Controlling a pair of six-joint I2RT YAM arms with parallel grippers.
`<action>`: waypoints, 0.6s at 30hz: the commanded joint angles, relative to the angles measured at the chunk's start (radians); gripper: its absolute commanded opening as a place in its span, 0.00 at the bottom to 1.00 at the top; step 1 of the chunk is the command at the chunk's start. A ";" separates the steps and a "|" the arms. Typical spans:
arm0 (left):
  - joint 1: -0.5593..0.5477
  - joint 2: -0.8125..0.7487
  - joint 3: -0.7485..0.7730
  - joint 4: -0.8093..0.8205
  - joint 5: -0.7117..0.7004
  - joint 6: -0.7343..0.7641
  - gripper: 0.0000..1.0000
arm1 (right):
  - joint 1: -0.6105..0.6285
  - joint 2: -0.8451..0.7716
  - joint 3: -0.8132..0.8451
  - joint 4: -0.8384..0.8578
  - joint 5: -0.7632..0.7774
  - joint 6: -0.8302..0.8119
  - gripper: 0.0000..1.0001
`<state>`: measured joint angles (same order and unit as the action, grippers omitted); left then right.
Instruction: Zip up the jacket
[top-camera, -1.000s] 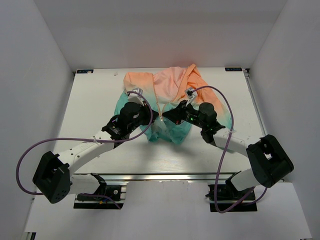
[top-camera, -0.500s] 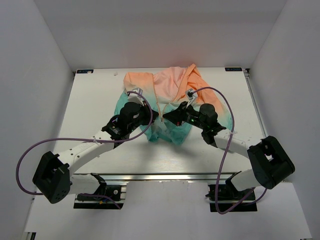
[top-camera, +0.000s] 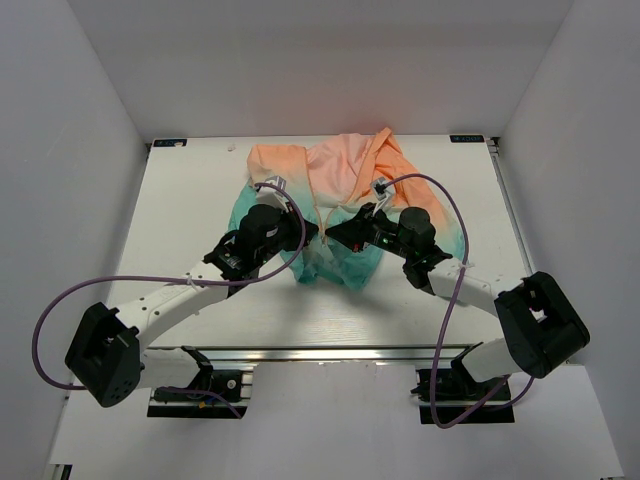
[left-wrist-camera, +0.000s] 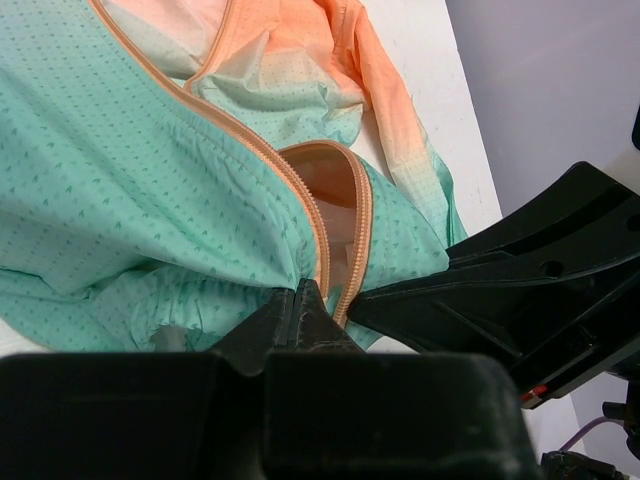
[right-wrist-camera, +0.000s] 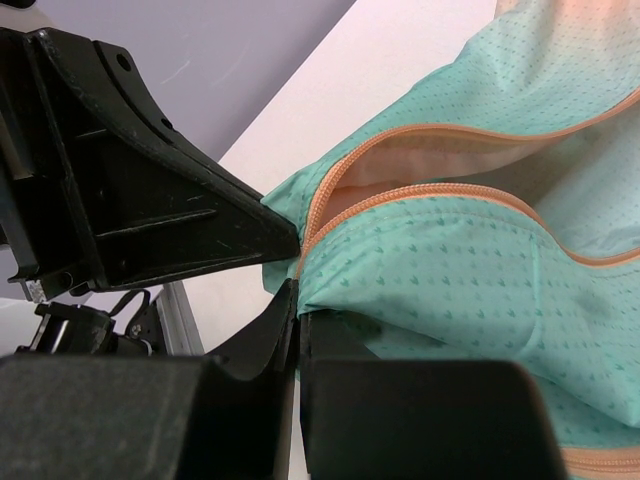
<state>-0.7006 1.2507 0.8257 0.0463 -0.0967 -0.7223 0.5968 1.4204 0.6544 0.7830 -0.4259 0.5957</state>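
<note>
Hardly anything has moved: left hand (left-wrist-camera: 300, 300) and right hand (right-wrist-camera: 293, 305) stay clenched on the jacket (top-camera: 340, 165) hem, seemingly to align the zipper (left-wrist-camera: 255, 148) ends.

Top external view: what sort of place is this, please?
Probably a lab robot cell: a white table between plain white walls, a left arm and right arm mounted at its near edge, a jacket laid on it.

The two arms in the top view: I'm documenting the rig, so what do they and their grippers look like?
Both the left arm and right arm have white links between bulky black joint housings. A purple cable loops along each. The left gripper and right gripper are matte black with angular, tapered fingers. A small green light glows near the right wrist.
</note>
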 joint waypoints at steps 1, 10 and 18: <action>-0.005 -0.042 -0.013 0.027 0.014 0.003 0.00 | 0.003 0.008 0.042 0.064 0.003 0.003 0.00; -0.005 -0.066 -0.019 0.013 -0.014 0.001 0.00 | -0.006 -0.004 0.034 0.039 0.009 -0.013 0.00; -0.004 -0.071 -0.016 0.017 -0.009 0.003 0.00 | -0.008 -0.015 0.017 0.051 -0.048 -0.019 0.00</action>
<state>-0.7006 1.2133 0.8104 0.0456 -0.0978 -0.7227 0.5949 1.4284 0.6582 0.7841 -0.4450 0.5915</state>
